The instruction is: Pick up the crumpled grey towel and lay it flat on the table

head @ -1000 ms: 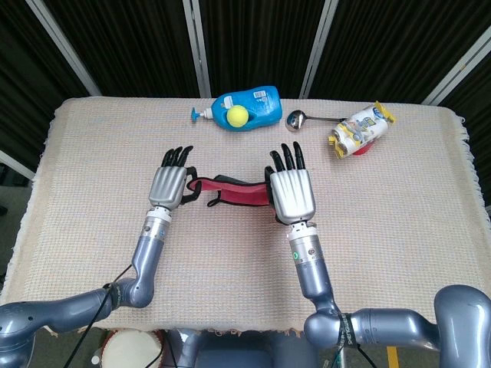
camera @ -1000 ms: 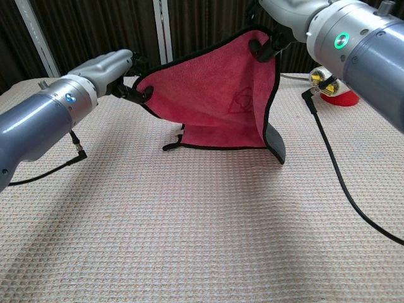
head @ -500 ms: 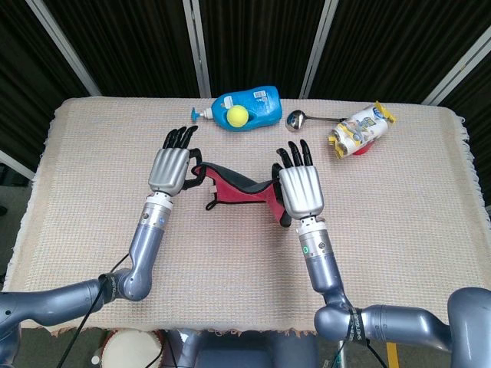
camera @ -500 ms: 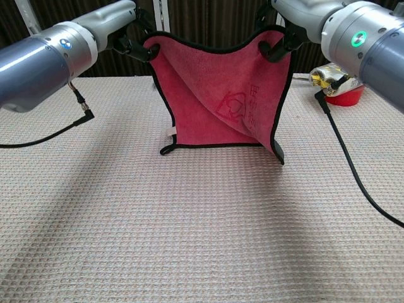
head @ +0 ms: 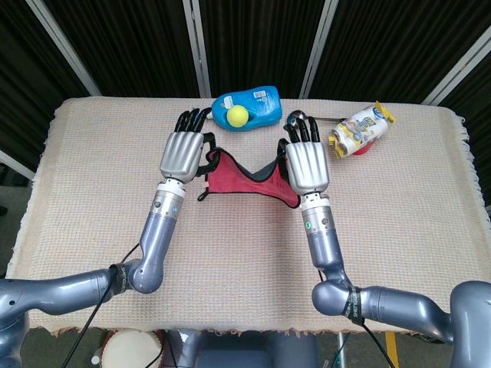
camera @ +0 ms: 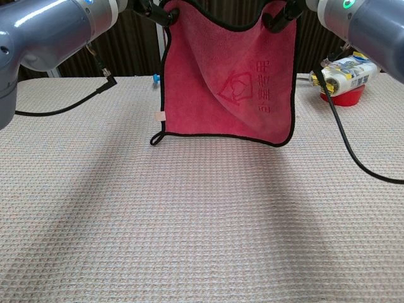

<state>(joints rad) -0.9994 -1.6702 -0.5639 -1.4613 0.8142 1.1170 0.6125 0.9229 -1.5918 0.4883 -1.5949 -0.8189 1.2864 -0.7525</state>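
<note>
The towel (head: 247,181) is red with a black hem and a stitched logo; no grey side shows now. It hangs as a spread sheet (camera: 233,82) between my two hands, above the middle of the table. My left hand (head: 182,153) pinches its upper left corner, and my right hand (head: 307,164) pinches its upper right corner. In the chest view both hands sit at the top edge, left hand (camera: 154,7) and right hand (camera: 284,10). The towel's lower edge hangs close to the table; contact is unclear.
A blue bottle (head: 252,106) with a yellow ball (head: 238,115) on it lies at the table's back. A metal ladle (head: 296,118) and a snack bag (head: 360,129) over a red bowl (camera: 341,96) lie at the back right. A beige woven cloth (head: 100,199) covers the table.
My left hand has risen, and both hands have moved toward the table's back with the towel. Its folded right corner has dropped open, so it now hangs as one flat sheet.
</note>
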